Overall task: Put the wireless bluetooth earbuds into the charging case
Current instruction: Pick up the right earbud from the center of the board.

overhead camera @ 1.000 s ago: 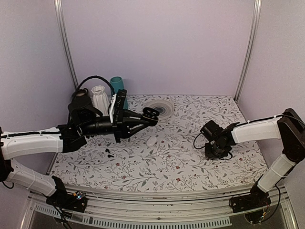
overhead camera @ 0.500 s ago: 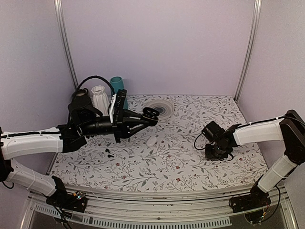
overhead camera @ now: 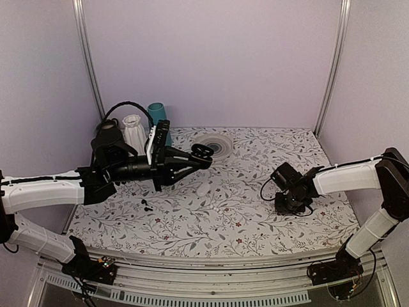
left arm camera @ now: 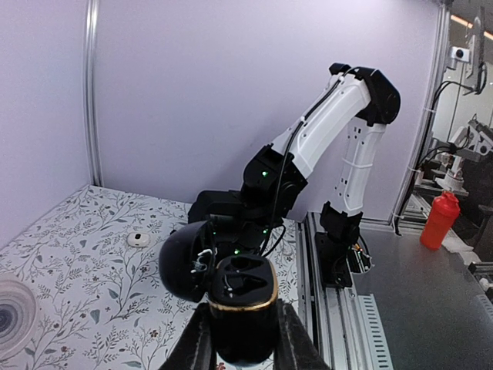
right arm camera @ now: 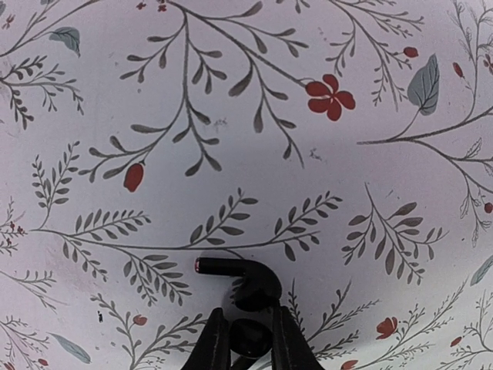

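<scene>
Hovering my right gripper (right arm camera: 246,345) low over the floral table (right arm camera: 362,200), I have a black earbud (right arm camera: 248,285) lying just ahead of its narrowed fingertips; gripped or not, I cannot tell. Open tabletop lies beyond it. My left gripper (left arm camera: 241,343) clamps the charging case (left arm camera: 240,297) aloft, lid open, sockets up to receive buds.

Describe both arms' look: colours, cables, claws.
Both have white shells on the long links, black joints and wrists. The left arm carries a black cable loop; the right arm a black wrist cable. Black, slim-fingered left claw and right claw.
</scene>
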